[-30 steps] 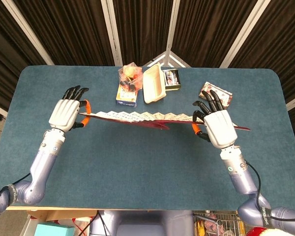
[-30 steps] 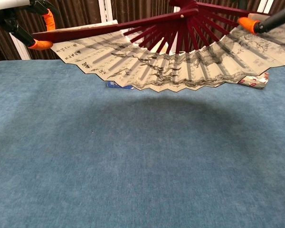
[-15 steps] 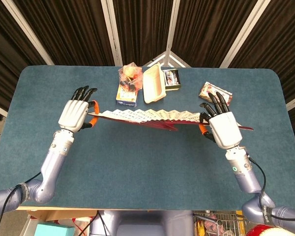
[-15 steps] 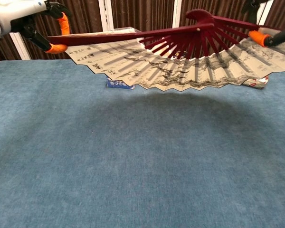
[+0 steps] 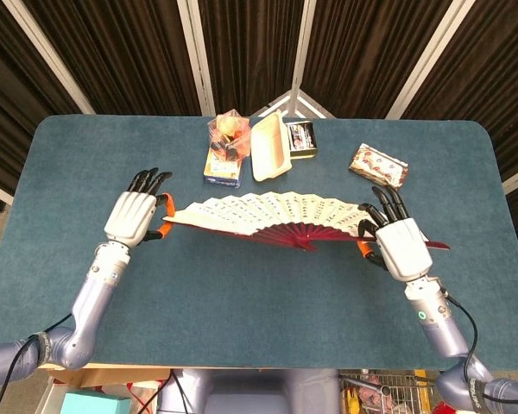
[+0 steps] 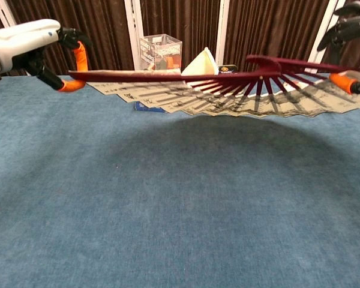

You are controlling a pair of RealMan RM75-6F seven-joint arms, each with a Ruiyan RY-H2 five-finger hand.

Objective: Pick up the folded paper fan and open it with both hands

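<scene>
The paper fan (image 5: 272, 213) is spread wide, with cream leaf and dark red ribs, and hangs above the blue table between both hands. My left hand (image 5: 133, 216) pinches its left outer rib with orange-tipped fingers (image 6: 78, 57). My right hand (image 5: 402, 246) pinches the right outer rib, its other fingers spread. In the chest view the fan (image 6: 228, 90) lies nearly flat and edge-on, ribs fanning from the pivot at upper right. The left hand (image 6: 30, 48) shows at the top left, the right hand (image 6: 351, 57) at the top right edge.
At the table's far middle stand a clear box of small items (image 5: 227, 132), a blue box (image 5: 222, 168), a cream tray (image 5: 270, 147) and a small dark box (image 5: 300, 136). A patterned packet (image 5: 378, 164) lies at the far right.
Both hands lowered and drew nearer to me, bringing the fan down. The fan tilted from steeply slanted to nearly flat, and the packet behind the right hand is uncovered.
</scene>
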